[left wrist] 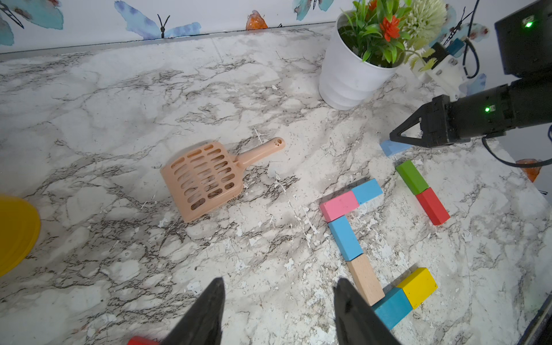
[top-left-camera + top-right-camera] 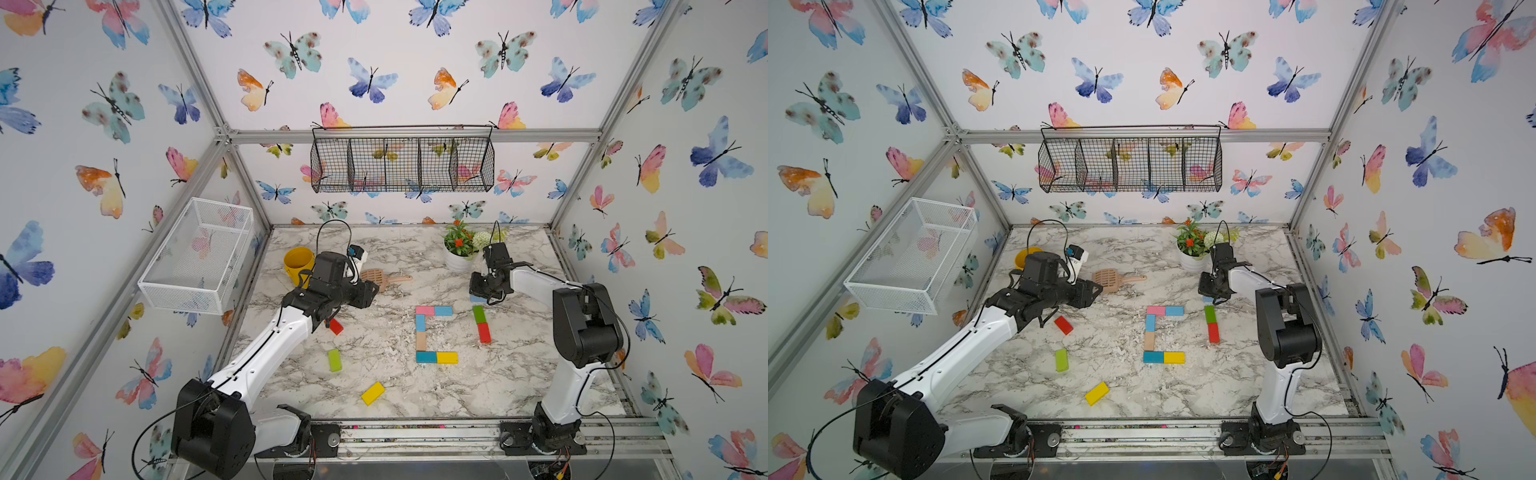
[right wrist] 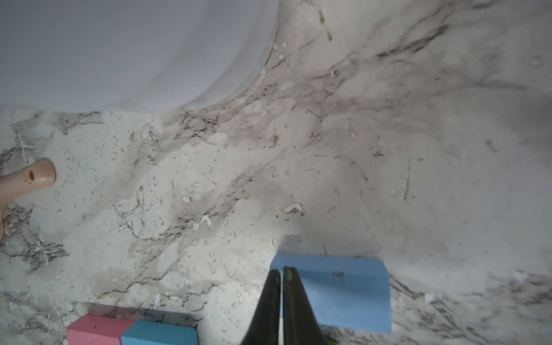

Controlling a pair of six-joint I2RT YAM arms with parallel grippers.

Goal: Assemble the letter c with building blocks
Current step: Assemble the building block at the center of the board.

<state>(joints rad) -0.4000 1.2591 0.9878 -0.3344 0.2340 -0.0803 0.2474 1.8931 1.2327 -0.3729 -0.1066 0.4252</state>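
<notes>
Starting at the front edge, nearest the arm bases, you have a yellow block [image 2: 372,393] lying flat and alone on the marble-print table [image 2: 519,395]. A lime green block [image 2: 334,360] lies a bit further in.

Both are painted wood bricks w/ square edges. I judge them light, stiff and not fragile, but the paint looks smooth, so they may slide on the glossy top. Take hold across the two long sides at mid-length, fingers straight down. If you grip on the short ends, the brick can pivot.

Next, the letter C [image 2: 421,340] sits approx. in the table middle and looks nearly complete. It has pink and light blue on top, blue and tan for the spine, teal and yellow at the bottom, all touching end to end. Any push there will likely shift the neighbours, so pls keep clearance.

The left gripper [image 1: 280,282] hangs above the table w/ jaws apart and nothing between them. A red block [image 2: 336,326] lies near it, partly under the arm.

Right of the C, a green block [image 2: 479,314] and a second red block [image 2: 484,333] touch end to end.

Just behind them the right gripper [image 3: 282,270] has its jaws pressed together and holds nothing. Its tips are at the edge of a light blue block [image 3: 343,292] lying flat. I cannot tell if they touch it.

Farthest are a tan slotted plastic scoop [image 2: 376,277], a yellow cup [image 2: 298,264] and a white pot [image 2: 457,262] w/ flowers.
</notes>
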